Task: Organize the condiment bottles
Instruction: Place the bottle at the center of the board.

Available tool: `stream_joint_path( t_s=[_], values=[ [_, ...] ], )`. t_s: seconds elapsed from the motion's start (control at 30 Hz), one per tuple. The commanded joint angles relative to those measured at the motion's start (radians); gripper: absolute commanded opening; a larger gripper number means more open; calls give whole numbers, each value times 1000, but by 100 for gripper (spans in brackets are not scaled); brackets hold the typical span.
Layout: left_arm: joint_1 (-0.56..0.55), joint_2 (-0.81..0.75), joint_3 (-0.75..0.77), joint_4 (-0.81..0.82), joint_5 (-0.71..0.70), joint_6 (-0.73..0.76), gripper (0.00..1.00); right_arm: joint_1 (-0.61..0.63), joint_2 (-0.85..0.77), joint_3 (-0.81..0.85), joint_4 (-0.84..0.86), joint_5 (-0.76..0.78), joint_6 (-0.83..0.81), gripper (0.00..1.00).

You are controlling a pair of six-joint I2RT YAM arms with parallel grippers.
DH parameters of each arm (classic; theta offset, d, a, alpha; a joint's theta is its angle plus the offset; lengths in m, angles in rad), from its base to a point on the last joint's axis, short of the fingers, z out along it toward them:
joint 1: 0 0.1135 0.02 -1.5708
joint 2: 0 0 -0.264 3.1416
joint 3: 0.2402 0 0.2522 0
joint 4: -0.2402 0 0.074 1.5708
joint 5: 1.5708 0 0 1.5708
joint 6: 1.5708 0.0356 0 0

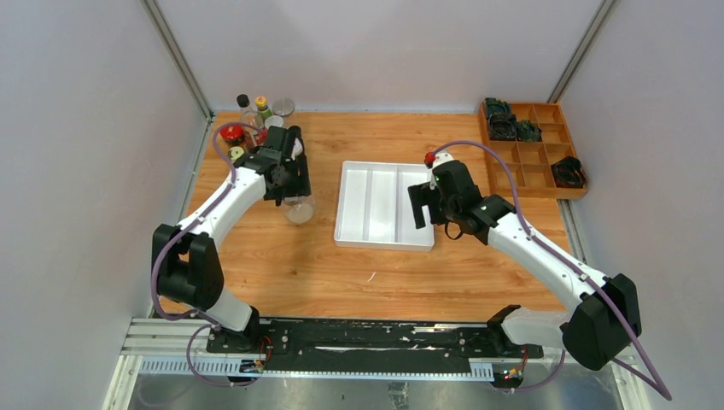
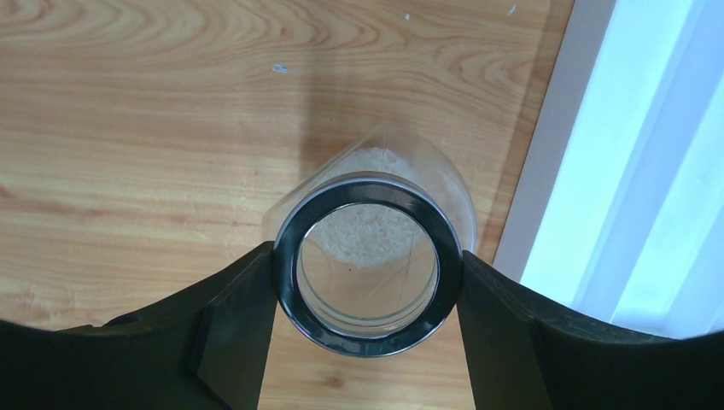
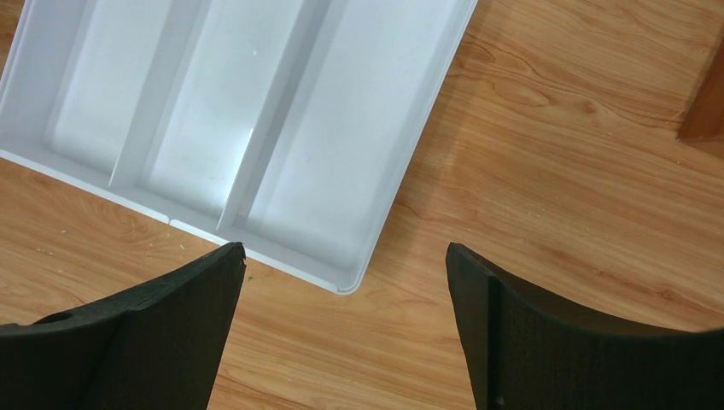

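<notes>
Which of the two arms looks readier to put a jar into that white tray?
Left. Its tool grips the clear jar right beside the white tray; the right tool hangs open and empty near the tray's corner.

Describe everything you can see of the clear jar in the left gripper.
The clear jar is see-through, glass or plastic, with a dark ring round its top and white grains at the bottom. It stands upright, gripped at the ring by both black fingers of the left gripper, over the wooden table, left of the white tray.
</notes>
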Motion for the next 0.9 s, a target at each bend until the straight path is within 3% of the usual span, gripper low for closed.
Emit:
stream_joint_path(
  t_s=[0.0,0.27,0.53,0.87],
  values=[
    [-4,-68,9,58,-81,-160,16,7,-6,0,-27,-21,15,93],
    [-18,-7,32,-6,-130,-394,7,6,-12,-22,-20,-29,16,93],
    [-48,194,185,-232,-234,-581,6,6,-30,-53,-11,-31,24,93],
    [-119,318,261,-303,-310,-691,3,6,-39,-79,-1,-35,33,93]
  ],
)
